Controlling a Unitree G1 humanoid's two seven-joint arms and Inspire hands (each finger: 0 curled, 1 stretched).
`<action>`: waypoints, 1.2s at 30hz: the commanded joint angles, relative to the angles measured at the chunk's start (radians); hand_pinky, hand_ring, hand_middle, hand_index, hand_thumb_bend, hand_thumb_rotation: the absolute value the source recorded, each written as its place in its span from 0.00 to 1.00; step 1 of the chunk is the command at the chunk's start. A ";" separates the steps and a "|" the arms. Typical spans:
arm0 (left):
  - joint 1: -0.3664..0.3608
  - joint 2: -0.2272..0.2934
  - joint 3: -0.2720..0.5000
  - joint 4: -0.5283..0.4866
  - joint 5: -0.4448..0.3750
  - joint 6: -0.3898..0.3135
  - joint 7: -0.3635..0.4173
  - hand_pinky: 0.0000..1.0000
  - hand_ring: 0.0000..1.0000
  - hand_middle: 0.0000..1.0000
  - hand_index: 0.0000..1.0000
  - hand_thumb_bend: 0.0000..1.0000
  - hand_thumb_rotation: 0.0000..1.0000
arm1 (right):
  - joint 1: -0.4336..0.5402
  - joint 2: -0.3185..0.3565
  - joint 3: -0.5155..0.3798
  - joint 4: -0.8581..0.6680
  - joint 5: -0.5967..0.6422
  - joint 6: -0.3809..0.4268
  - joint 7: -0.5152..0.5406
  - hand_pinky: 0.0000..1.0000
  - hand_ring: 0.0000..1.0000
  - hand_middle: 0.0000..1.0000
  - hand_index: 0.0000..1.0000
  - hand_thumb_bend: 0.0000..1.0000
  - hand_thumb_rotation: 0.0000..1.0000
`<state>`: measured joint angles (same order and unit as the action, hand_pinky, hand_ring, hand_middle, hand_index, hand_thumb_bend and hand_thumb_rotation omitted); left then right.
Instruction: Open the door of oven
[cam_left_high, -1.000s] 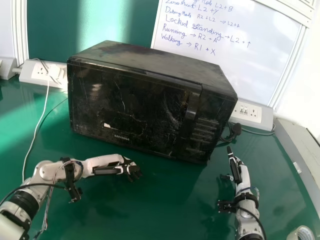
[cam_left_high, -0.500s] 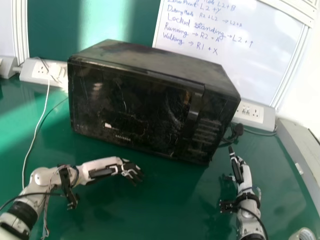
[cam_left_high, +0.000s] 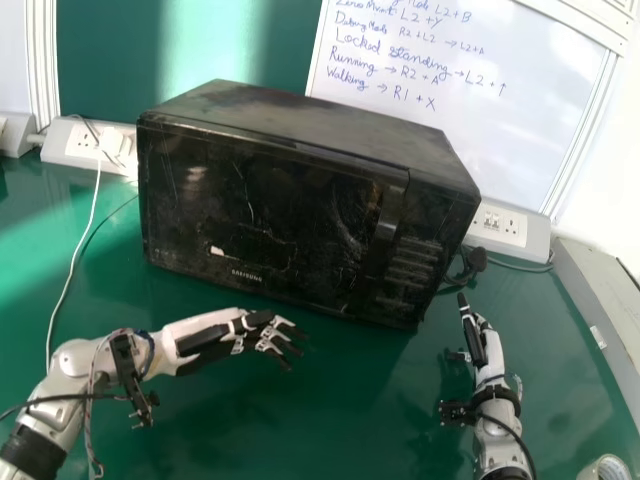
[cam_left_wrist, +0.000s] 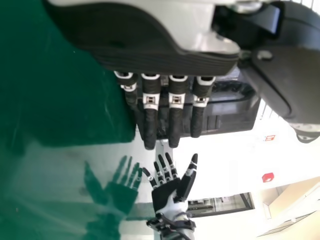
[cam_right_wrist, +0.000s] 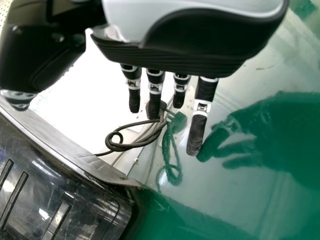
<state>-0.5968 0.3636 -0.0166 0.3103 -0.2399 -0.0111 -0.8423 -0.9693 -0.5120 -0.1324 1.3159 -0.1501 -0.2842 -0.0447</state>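
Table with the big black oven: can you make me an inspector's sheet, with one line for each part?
Surface: green table, shiny enough to reflect things.
Job's things: oven, scratched and dusty, door shut.
Clutter: tape roll at the near right corner.
Hands: left hand open in front of the oven; right hand open, near its right side.
Cables: white cable on the left; dark cable, looped, on the right.
Surroundings: whiteboard with writing, behind.

Glossy black oven (cam_left_high: 270, 220), green tabletop (cam_left_high: 350, 400), blue-lettered whiteboard (cam_left_high: 470, 120)
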 joint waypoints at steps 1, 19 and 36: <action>0.025 0.008 0.015 -0.054 -0.033 0.038 -0.011 0.60 0.73 0.77 0.81 0.88 0.88 | 0.019 -0.007 0.004 0.017 -0.007 0.012 -0.001 0.95 0.95 0.93 0.94 1.00 1.00; 0.093 -0.024 0.112 -0.273 -0.375 0.331 -0.063 0.99 1.00 1.00 0.98 0.92 0.88 | 0.017 -0.009 -0.001 0.018 0.000 0.020 0.018 0.96 0.98 0.94 0.95 1.00 1.00; 0.056 -0.038 0.175 -0.261 -0.546 0.376 -0.178 1.00 1.00 1.00 1.00 1.00 0.94 | 0.010 0.000 -0.006 0.021 0.005 0.016 0.021 0.97 0.98 0.95 0.96 1.00 1.00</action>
<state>-0.5305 0.3312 0.1445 0.0435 -0.7601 0.3525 -1.0013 -0.9698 -0.5142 -0.1289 1.3166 -0.1514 -0.2860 -0.0357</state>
